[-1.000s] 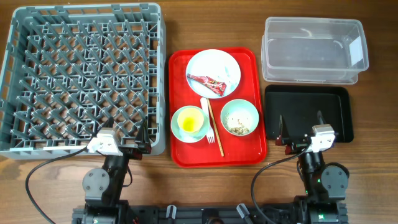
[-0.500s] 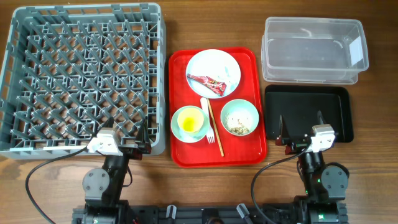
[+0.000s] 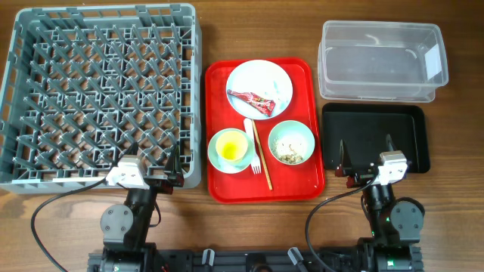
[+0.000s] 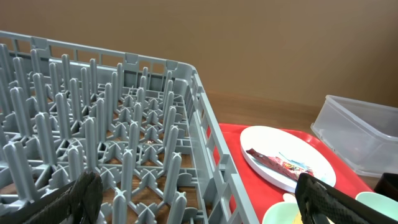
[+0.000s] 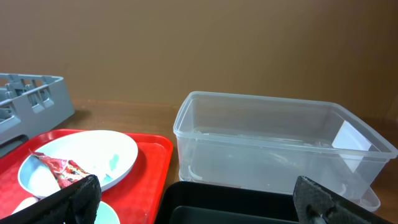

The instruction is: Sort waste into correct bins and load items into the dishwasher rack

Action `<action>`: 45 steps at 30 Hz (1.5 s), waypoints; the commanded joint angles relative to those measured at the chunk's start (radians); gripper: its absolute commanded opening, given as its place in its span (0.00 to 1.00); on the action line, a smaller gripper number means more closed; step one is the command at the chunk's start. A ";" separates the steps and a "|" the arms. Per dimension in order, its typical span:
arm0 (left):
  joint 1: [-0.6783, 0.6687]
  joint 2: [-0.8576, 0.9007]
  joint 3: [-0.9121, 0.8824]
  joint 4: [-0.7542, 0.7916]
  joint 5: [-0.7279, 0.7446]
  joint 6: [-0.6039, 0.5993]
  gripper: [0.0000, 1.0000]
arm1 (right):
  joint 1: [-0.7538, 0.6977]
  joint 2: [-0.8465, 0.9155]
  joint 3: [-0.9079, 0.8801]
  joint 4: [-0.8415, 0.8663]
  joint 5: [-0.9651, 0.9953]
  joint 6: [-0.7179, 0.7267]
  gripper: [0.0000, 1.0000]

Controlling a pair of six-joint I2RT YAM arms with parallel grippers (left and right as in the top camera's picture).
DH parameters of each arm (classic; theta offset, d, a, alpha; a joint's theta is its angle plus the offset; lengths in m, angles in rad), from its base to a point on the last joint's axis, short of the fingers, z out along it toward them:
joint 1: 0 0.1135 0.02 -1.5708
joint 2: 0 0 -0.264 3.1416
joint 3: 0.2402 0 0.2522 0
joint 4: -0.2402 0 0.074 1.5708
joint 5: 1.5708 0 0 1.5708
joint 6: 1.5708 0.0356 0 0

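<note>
The white plate (image 3: 265, 75) on the red tray holds the crumpled red wrapper (image 3: 252, 100) and a small pale scrap (image 3: 280, 92). One mint bowl (image 3: 214, 145) holds the yellow cup (image 3: 231, 149). The other bowl (image 3: 302, 134) holds rice-like crumbs (image 3: 289, 149). The white fork (image 3: 255, 149) and the chopstick (image 3: 262, 157) lie between the bowls. My left gripper (image 3: 149, 160) is open and empty over the grey rack's (image 3: 106, 10) near edge. My right gripper (image 3: 366, 151) is open and empty over the black tray (image 3: 376, 115). The clear tub (image 3: 380, 91) stands behind it.
The red tray (image 3: 314, 181) sits between the rack and the two bins. The rack's near right wall (image 4: 211, 143) rises close to my left gripper (image 4: 199, 199). In the right wrist view the tub (image 5: 273, 143) stands beyond my right gripper (image 5: 196, 199).
</note>
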 commanded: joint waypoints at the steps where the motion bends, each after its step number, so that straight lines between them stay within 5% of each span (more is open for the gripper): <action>1: -0.005 -0.007 -0.006 -0.001 -0.002 0.016 1.00 | -0.005 -0.002 -0.001 0.004 0.011 -0.035 1.00; 12: -0.004 0.008 0.020 -0.028 -0.003 -0.029 1.00 | -0.005 0.067 0.043 -0.027 -0.027 0.126 1.00; 19: -0.004 0.372 0.248 -0.080 -0.021 -0.029 1.00 | -0.005 0.496 0.367 -0.148 -0.066 0.133 1.00; 26: -0.004 0.785 0.667 -0.421 0.003 -0.026 1.00 | -0.005 0.958 0.875 -0.584 -0.099 0.035 1.00; 29: -0.004 0.885 0.814 -0.608 0.027 -0.026 1.00 | -0.005 1.039 0.958 -0.661 -0.144 0.082 1.00; 39: -0.004 0.899 0.825 -0.632 0.062 -0.030 1.00 | 0.027 1.057 0.965 -0.661 -0.281 0.080 1.00; 45: 0.013 0.899 0.828 -0.629 0.057 -0.039 1.00 | 0.159 1.295 1.266 -0.731 -0.268 0.069 1.00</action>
